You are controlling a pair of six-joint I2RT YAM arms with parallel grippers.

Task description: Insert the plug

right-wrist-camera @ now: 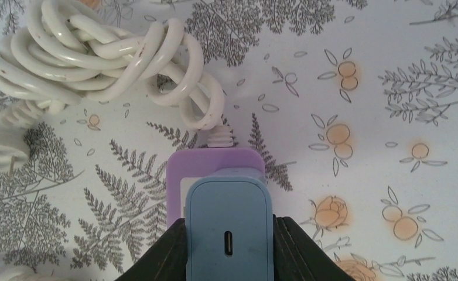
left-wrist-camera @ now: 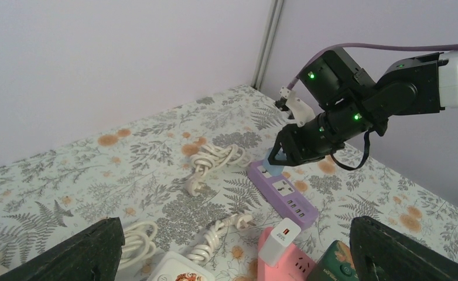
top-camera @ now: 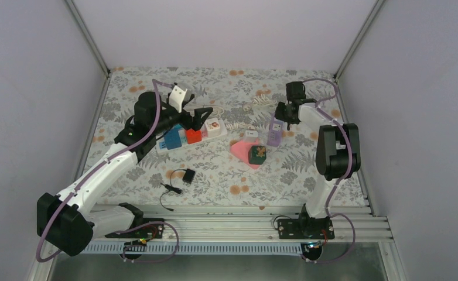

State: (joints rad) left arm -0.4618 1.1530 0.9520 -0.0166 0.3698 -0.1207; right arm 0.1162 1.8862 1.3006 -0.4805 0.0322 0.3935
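Note:
My right gripper (right-wrist-camera: 229,246) is shut on a light blue charger plug (right-wrist-camera: 229,228) with a USB-C port on its back. It holds the plug directly over the far end of the purple power strip (right-wrist-camera: 214,165); I cannot tell whether the prongs are in the socket. In the left wrist view the right gripper (left-wrist-camera: 285,157) holds the blue plug (left-wrist-camera: 274,166) at the purple strip's (left-wrist-camera: 285,196) far socket. In the top view the right gripper (top-camera: 280,117) is above the purple strip (top-camera: 274,134). My left gripper (left-wrist-camera: 232,257) is open and empty, hovering above the white strip (top-camera: 215,127).
A pink power strip (top-camera: 240,150) carries a white charger (left-wrist-camera: 278,241) and a green block (top-camera: 257,154). Red (top-camera: 192,136) and blue (top-camera: 172,139) plugs sit on the white strip. Coiled white cables (left-wrist-camera: 215,159) lie nearby. A black adapter (top-camera: 188,175) with its cable lies near the front.

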